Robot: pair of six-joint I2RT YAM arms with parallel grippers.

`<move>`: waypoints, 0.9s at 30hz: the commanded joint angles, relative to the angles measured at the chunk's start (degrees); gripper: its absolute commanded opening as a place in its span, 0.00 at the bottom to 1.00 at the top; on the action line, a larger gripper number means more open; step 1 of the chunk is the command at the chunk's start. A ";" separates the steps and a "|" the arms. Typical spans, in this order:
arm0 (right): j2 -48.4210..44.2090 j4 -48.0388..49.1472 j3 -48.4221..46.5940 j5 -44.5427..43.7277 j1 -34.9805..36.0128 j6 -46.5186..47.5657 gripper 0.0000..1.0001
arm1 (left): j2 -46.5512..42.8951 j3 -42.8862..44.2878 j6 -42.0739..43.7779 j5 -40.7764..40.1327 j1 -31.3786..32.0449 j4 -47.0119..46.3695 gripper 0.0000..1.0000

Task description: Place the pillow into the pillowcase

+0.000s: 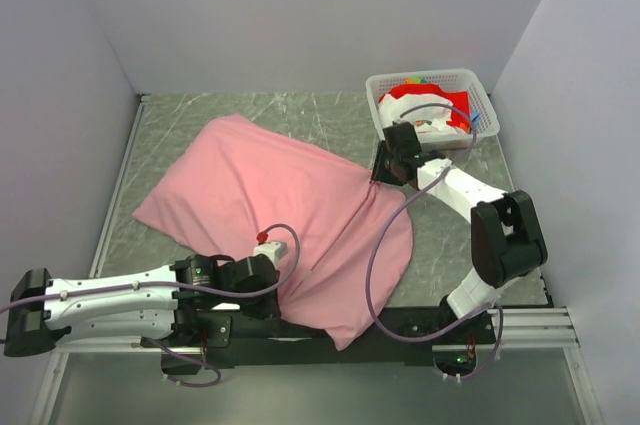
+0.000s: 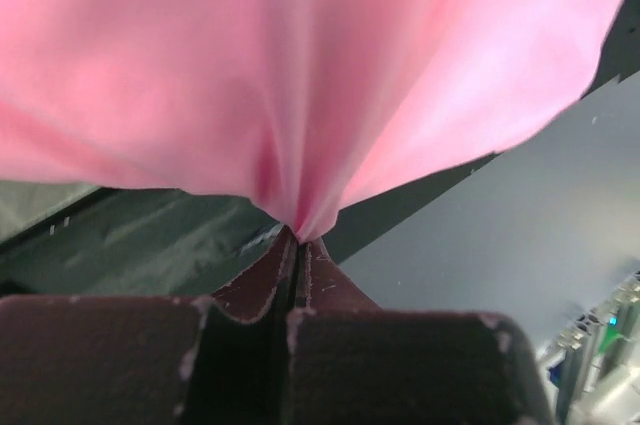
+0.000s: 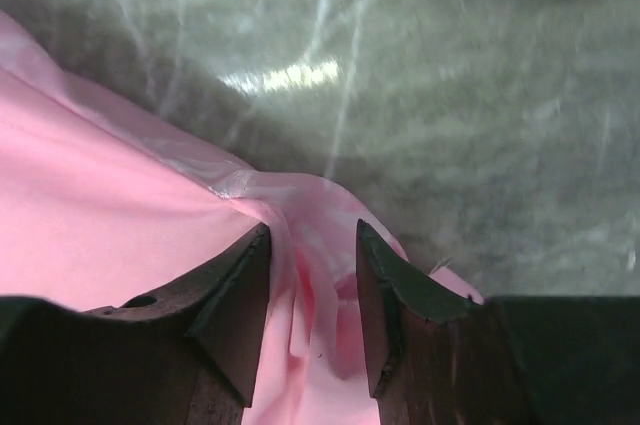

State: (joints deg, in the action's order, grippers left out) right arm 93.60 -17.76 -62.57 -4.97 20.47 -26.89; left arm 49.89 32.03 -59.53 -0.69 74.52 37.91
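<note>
The pink pillowcase [image 1: 290,205] lies bulging across the middle of the table. The pillow does not show anywhere; no cream fabric is in view. My left gripper [image 1: 283,278] is at the pillowcase's near edge, shut on a pinch of pink fabric [image 2: 300,215] that fans out above the fingertips. My right gripper [image 1: 378,173] is at the pillowcase's far right corner. Its jaws stand apart, with a fold of the pink fabric [image 3: 315,275] lying loose between them, over the grey marbled table [image 3: 450,95].
A white basket [image 1: 478,95] with red and white items stands at the back right, just behind the right wrist. Grey walls close in the table on three sides. A dark rail [image 1: 420,325] runs along the near edge under the pillowcase's corner.
</note>
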 commanded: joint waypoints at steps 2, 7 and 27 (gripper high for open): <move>-12.46 2.02 5.08 -4.52 3.08 -2.63 0.46 | -2.52 -1.01 -4.55 1.92 0.71 2.96 0.01; -20.81 0.45 10.17 -12.06 10.72 -4.74 0.44 | -0.32 -0.66 -3.49 2.36 0.80 0.94 0.01; -23.57 10.11 23.02 -7.16 19.52 -12.92 0.50 | 0.30 0.84 -2.61 1.39 1.15 1.38 0.01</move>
State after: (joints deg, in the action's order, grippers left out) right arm 66.85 -12.97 -37.80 -13.58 39.88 -38.54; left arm 50.24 30.85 -62.28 0.14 75.09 39.86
